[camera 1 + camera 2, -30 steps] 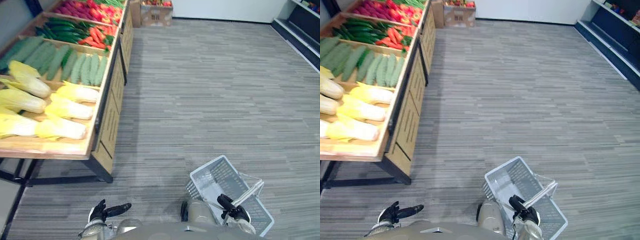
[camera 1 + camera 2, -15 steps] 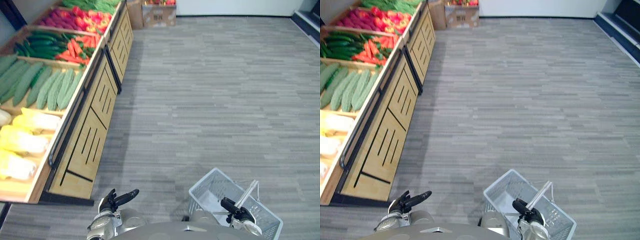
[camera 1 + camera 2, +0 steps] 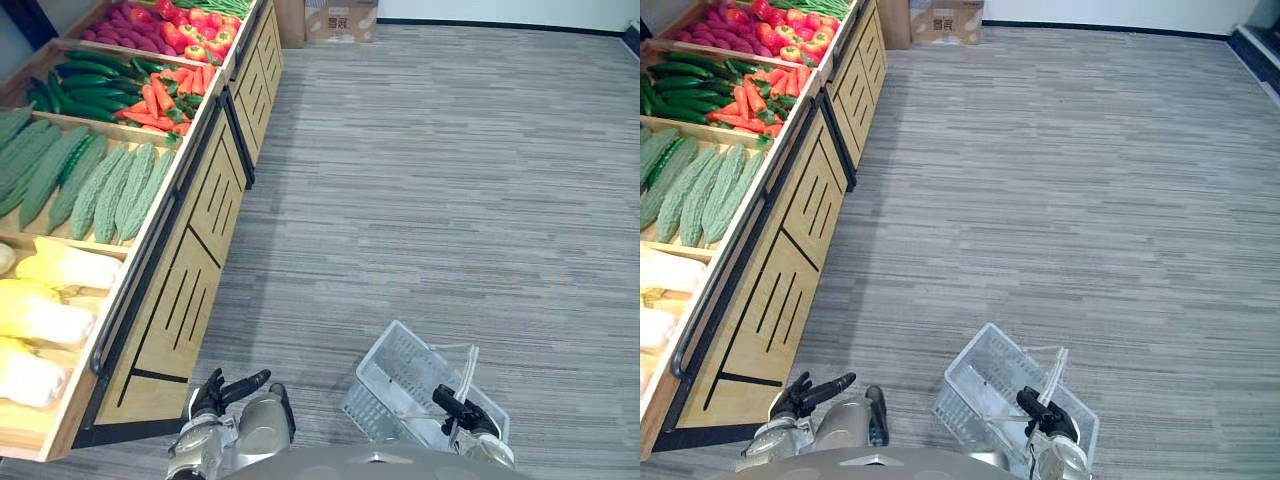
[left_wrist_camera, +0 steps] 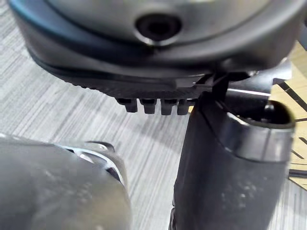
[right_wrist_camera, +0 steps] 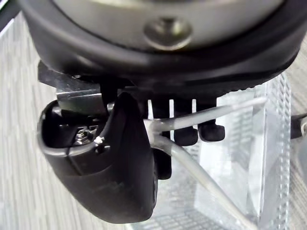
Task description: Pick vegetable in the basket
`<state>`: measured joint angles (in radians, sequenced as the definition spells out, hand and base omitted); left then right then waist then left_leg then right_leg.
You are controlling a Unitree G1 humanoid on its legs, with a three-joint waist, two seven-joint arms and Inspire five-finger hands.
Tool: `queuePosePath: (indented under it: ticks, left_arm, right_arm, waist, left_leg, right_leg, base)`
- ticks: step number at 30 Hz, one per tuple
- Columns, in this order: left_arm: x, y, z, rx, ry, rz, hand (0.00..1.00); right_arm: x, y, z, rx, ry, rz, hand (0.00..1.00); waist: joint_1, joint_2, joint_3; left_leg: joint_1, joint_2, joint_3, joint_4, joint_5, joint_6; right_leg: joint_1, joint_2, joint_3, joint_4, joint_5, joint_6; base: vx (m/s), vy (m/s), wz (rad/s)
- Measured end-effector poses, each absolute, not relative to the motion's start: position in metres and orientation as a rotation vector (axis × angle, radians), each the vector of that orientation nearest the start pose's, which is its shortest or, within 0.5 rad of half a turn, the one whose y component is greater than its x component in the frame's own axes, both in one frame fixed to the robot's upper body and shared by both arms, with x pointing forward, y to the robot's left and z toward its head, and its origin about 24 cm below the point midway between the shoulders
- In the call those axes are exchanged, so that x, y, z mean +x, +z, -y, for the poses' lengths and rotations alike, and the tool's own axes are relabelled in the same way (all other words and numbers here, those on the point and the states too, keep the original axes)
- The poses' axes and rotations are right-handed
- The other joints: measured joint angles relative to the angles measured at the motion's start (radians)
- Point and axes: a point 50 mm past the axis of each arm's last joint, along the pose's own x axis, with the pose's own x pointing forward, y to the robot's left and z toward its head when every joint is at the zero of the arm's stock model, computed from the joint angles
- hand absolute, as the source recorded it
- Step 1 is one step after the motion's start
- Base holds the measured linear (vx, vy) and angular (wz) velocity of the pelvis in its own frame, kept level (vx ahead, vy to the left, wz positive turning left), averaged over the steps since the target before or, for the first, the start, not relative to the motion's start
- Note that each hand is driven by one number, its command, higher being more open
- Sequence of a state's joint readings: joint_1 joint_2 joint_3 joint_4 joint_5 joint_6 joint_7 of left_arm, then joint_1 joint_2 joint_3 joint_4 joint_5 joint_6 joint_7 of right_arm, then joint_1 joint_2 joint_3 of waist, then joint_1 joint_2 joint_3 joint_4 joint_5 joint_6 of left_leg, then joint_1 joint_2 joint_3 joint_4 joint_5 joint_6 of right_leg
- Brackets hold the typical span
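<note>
A pale grey mesh basket (image 3: 385, 375) hangs low at my right side, above the floor, with nothing seen inside it. My right hand (image 3: 462, 412) is shut on its clear handle (image 5: 206, 117); the right wrist view shows the thumb (image 5: 120, 163) and fingers curled round the bar. My left hand (image 3: 225, 388) is down at the lower left beside the stand, fingers straight and holding nothing. Vegetables lie on the wooden stand (image 3: 190, 260) to the left: pale yellow cabbages (image 3: 50, 300), green bitter gourds (image 3: 100, 185), carrots (image 3: 165, 95), dark cucumbers (image 3: 85, 85) and red peppers (image 3: 190, 20).
The stand runs along the left with a dark rail at its front edge (image 3: 150, 270) and slatted wooden panels below. A cardboard box (image 3: 340, 20) sits on the floor at its far end. Grey striped floor (image 3: 450, 200) stretches ahead and to the right.
The whole picture has shifted as the camera moved; the stand's front now runs closer along my left. The right hand keeps its hold on the basket handle and the left hand stays open.
</note>
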<state>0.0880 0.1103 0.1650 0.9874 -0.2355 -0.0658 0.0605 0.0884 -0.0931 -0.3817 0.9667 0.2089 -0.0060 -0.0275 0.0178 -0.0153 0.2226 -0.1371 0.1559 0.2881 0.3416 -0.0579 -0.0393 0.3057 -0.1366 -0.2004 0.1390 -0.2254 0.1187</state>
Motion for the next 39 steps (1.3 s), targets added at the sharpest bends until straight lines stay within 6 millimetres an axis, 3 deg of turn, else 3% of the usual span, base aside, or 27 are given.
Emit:
queuePosePath:
  ticks: [3, 7, 15, 17, 19, 20, 21, 22, 24, 26, 27, 28, 30, 31, 32, 33, 36, 39]
  left_arm:
    - [0.101, -0.153, -0.22, -0.149, 0.404, -1.0, 1.0]
    - [0.102, -0.153, -0.219, -0.141, 0.394, -1.002, 1.0]
    - [0.101, -0.152, -0.229, -0.097, 0.384, -1.004, 1.0]
    - [0.101, -0.152, -0.229, -0.092, 0.378, -1.005, 1.0]
    - [0.1, -0.152, -0.229, -0.09, 0.378, -1.006, 1.0]
    - [0.1, -0.152, -0.229, -0.089, 0.379, -1.008, 1.0]
    - [0.097, -0.152, -0.23, -0.084, 0.379, -1.016, 1.0]
    - [0.095, -0.153, -0.229, -0.081, 0.375, -1.021, 1.0]
    - [0.086, -0.155, -0.228, -0.078, 0.379, -1.044, 1.0]
    - [0.082, -0.156, -0.228, -0.071, 0.375, -1.055, 1.0]
    - [0.082, -0.156, -0.227, -0.062, 0.368, -1.058, 1.0]
    - [0.082, -0.156, -0.227, -0.061, 0.368, -1.058, 1.0]
    - [0.085, -0.156, -0.226, -0.066, 0.371, -1.055, 1.0]
    - [0.084, -0.156, -0.228, -0.065, 0.375, -1.056, 1.0]
    - [0.083, -0.155, -0.232, -0.056, 0.382, -1.057, 1.0]
    - [0.084, -0.156, -0.23, -0.063, 0.395, -1.054, 1.0]
    - [0.089, -0.157, -0.22, -0.118, 0.41, -1.038, 1.0]
    - [0.095, -0.155, -0.218, -0.146, 0.427, -1.012, 1.0]
  right_arm:
    - [0.095, -0.149, 0.241, 0.257, -0.554, -0.978, 0.0]
    - [0.092, -0.15, 0.24, 0.248, -0.546, -0.991, 0.0]
    - [0.096, -0.152, 0.227, 0.187, -0.455, -1.016, 0.0]
    - [0.096, -0.153, 0.225, 0.191, -0.453, -1.013, 0.0]
    - [0.096, -0.152, 0.227, 0.188, -0.458, -1.006, 0.0]
    - [0.097, -0.152, 0.227, 0.188, -0.459, -1.006, 0.0]
    - [0.096, -0.152, 0.227, 0.189, -0.46, -1.006, 0.0]
    - [0.096, -0.152, 0.227, 0.191, -0.463, -1.004, 0.0]
    - [0.103, -0.15, 0.225, 0.198, -0.455, -0.971, 0.0]
    - [0.104, -0.148, 0.226, 0.198, -0.456, -0.953, 0.0]
    - [0.104, -0.148, 0.227, 0.199, -0.456, -0.944, 0.0]
    - [0.104, -0.148, 0.227, 0.2, -0.452, -0.942, 0.0]
    - [0.103, -0.148, 0.226, 0.212, -0.442, -0.947, 0.0]
    - [0.102, -0.149, 0.226, 0.218, -0.444, -0.951, 0.0]
    - [0.097, -0.15, 0.226, 0.246, -0.468, -0.955, 0.0]
    - [0.09, -0.15, 0.233, 0.25, -0.505, -0.961, 0.0]
    - [0.088, -0.149, 0.238, 0.254, -0.535, -0.957, 0.0]
    - [0.085, -0.152, 0.231, 0.293, -0.542, -0.975, 0.0]
  waist:
    - [0.003, 0.005, -0.005]
    - [0.002, 0.008, -0.008]
    - [0.013, -0.038, -0.043]
    - [0.01, -0.037, -0.043]
    - [0.007, -0.044, -0.04]
    - [0.005, -0.046, -0.038]
    - [0.003, -0.044, -0.038]
    - [0.002, -0.032, -0.035]
    - [0.006, -0.031, -0.034]
    - [0.002, -0.026, -0.034]
    - [-0.001, -0.026, -0.033]
    - [-0.002, -0.026, -0.033]
    - [-0.014, -0.027, -0.031]
    - [-0.02, -0.03, -0.031]
    - [-0.028, -0.046, -0.031]
    - [-0.029, -0.048, -0.035]
    - [-0.011, -0.007, -0.034]
    - [-0.01, 0.002, -0.036]
  left_leg:
    - [0.041, -0.003, 0.025, -0.077, 0.021, -0.019]
    - [0.056, -0.011, 0.05, -0.151, 0.052, -0.019]
    - [0.077, -0.06, 0.065, -0.225, 0.066, -0.006]
    - [0.08, -0.069, 0.045, -0.225, 0.056, 0.01]
    - [0.101, -0.099, 0.003, -0.221, 0.033, 0.028]
    - [0.115, -0.109, -0.013, -0.223, 0.028, 0.031]
    - [0.141, -0.111, -0.039, -0.223, 0.016, 0.043]
    - [0.155, -0.111, -0.05, -0.223, 0.009, 0.047]
    - [0.19, -0.114, -0.073, -0.218, -0.03, 0.064]
    - [0.205, -0.114, -0.106, -0.221, -0.043, 0.063]
    - [0.211, -0.112, -0.138, -0.223, -0.05, 0.059]
    - [0.213, -0.109, -0.151, -0.222, -0.055, 0.054]
    - [0.212, -0.089, -0.218, -0.22, -0.078, 0.02]
    - [0.212, -0.087, -0.239, -0.219, -0.084, 0.009]
    - [0.215, -0.094, -0.285, -0.207, -0.097, -0.014]
    - [0.216, -0.085, -0.318, -0.191, -0.107, -0.033]
    - [0.212, -0.049, -0.352, -0.188, -0.109, -0.068]
    - [0.211, -0.008, -0.388, -0.225, -0.095, -0.101]
  right_leg:
    - [-0.003, 0.0, 0.019, -0.022, 0.023, 0.005]
    - [-0.038, -0.002, 0.043, -0.022, 0.049, 0.017]
    - [-0.101, -0.038, 0.057, 0.066, 0.064, 0.027]
    - [-0.154, -0.047, 0.053, 0.2, 0.067, 0.032]
    - [-0.242, -0.082, 0.054, 0.45, 0.11, 0.034]
    - [-0.261, -0.093, 0.054, 0.515, 0.144, 0.028]
    - [-0.289, -0.105, 0.06, 0.615, 0.235, 0.013]
    - [-0.301, -0.106, 0.068, 0.659, 0.26, 0.008]
    - [-0.379, -0.097, 0.092, 0.788, 0.092, -0.014]
    - [-0.429, -0.072, 0.097, 0.755, 0.009, -0.011]
    - [-0.449, -0.046, 0.12, 0.661, -0.019, -0.013]
    - [-0.457, -0.025, 0.147, 0.598, -0.026, -0.012]
    - [-0.478, 0.071, 0.331, 0.322, -0.011, 0.004]
    - [-0.475, 0.089, 0.383, 0.265, -0.005, 0.013]
    - [-0.461, 0.095, 0.433, 0.218, 0.05, 0.021]
    - [-0.459, 0.111, 0.405, 0.258, 0.044, -0.031]
    - [-0.465, 0.125, 0.328, 0.311, 0.0, -0.075]
    - [-0.451, 0.142, 0.24, 0.329, -0.027, -0.104]
  base:
    - [0.06, -0.017, -0.28]
    - [0.05, 0.004, -0.17]
    - [0.07, 0.047, 0.0]
    - [0.07, 0.088, 0.41]
    - [0.08, 0.114, 0.65]
    - [0.1, 0.125, 0.67]
    - [0.1, 0.083, 0.57]
    - [0.13, 0.085, 0.5]
    - [0.13, 0.048, 0.33]
    - [0.11, -0.015, 0.52]
    - [0.13, -0.083, 0.61]
    - [0.12, -0.139, 0.64]
    - [0.15, -0.218, 0.78]
    - [0.18, -0.278, 1.03]
    - [0.24, -0.316, 1.09]
    - [0.26, -0.315, 0.97]
    - [0.25, -0.239, 0.6]
    - [0.23, -0.222, 0.74]
